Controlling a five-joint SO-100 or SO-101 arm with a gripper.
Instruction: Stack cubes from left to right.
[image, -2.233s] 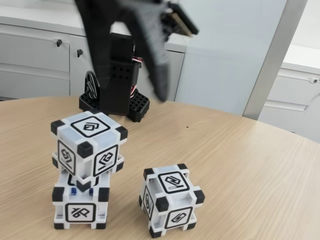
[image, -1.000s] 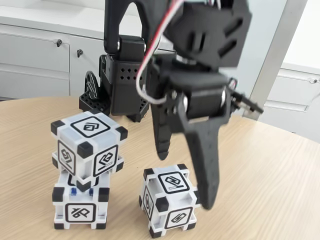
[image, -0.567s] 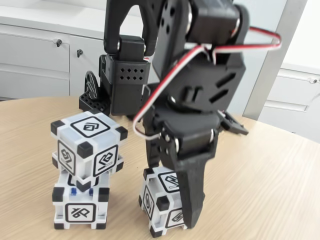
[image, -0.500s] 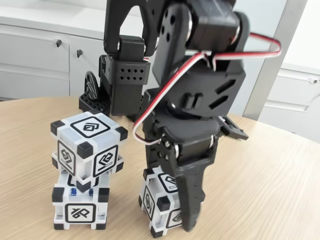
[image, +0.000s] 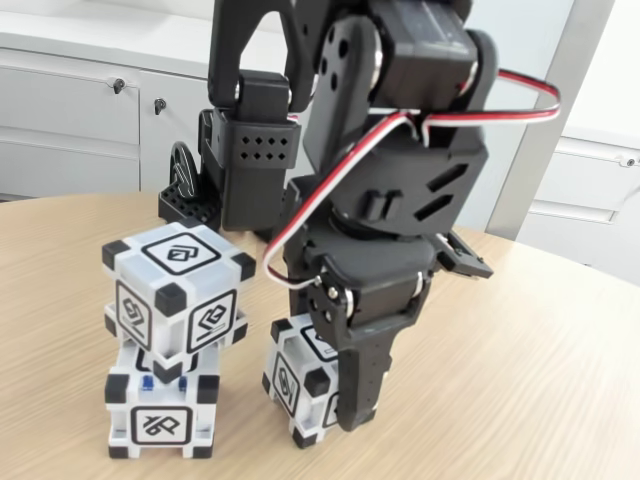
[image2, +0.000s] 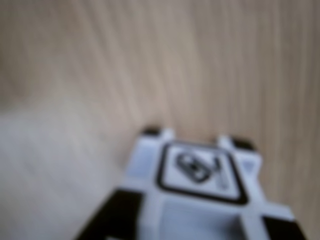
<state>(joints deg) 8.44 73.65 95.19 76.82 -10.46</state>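
In the fixed view the gripper (image: 335, 400) points straight down at the table (image: 520, 360), with its near black finger (image: 358, 385) lying flat against the right front side of the single cube (image: 295, 385). The far finger is hidden behind the arm and the cube, so whether the jaws are clamped on the cube or merely around it cannot be determined. The single cube sits at the table surface between the finger and the stack, and its top and right side are covered by the gripper body. In the wrist view this cube (image2: 200, 195) fills the lower centre, blurred, with one framed glyph face turned to the lens and wood grain around it. Just beside the gripper, on the left of the fixed view, the other two cubes form a stack: the upper cube (image: 178, 297) rests on the lower cube (image: 160, 410), rotated relative to it. The arm base (image: 235, 170) stands behind, near the table's far edge.
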